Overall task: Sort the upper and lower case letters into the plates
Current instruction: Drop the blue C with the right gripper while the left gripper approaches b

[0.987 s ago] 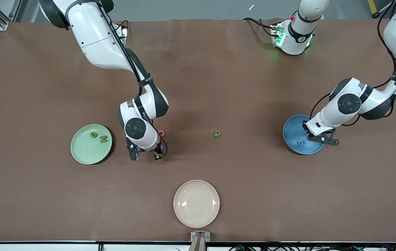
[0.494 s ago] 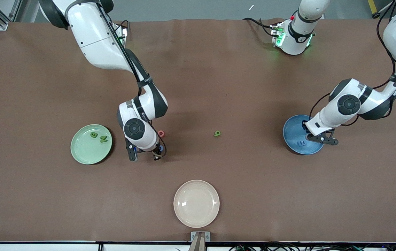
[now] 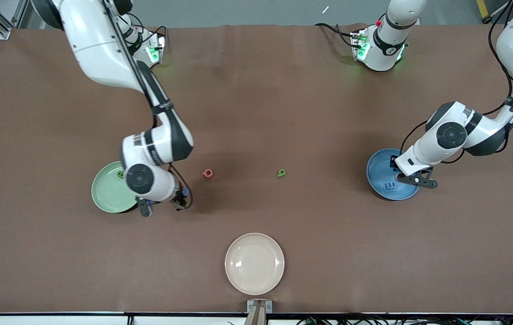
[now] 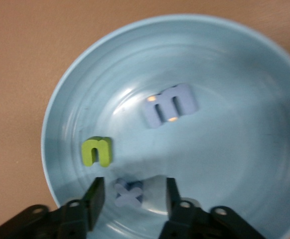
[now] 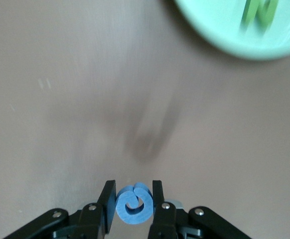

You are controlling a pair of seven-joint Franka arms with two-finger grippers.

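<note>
My right gripper (image 5: 133,201) is shut on a blue curled letter (image 5: 133,205) and hangs over the brown table beside the pale green plate (image 3: 105,194). That plate holds a green N (image 5: 258,12) and a green B (image 3: 121,173). Over the blue plate (image 4: 234,164) my left gripper (image 4: 132,199) is open. A pale blue x (image 4: 129,192) lies loose in the plate between its fingers. A pale blue m (image 4: 171,104) and a yellow-green n (image 4: 97,151) lie in the same plate. A red letter (image 3: 208,173) and a green letter (image 3: 281,173) rest on the table between the two plates.
A cream-white plate (image 3: 254,263) sits near the table's front edge, nearer to the front camera than the loose letters. The right arm's wrist (image 3: 148,178) covers part of the green plate in the front view.
My right arm has swung from beside the red letter toward the green plate, carrying the blue letter. My left gripper has opened, and the x now lies free in the blue plate.
</note>
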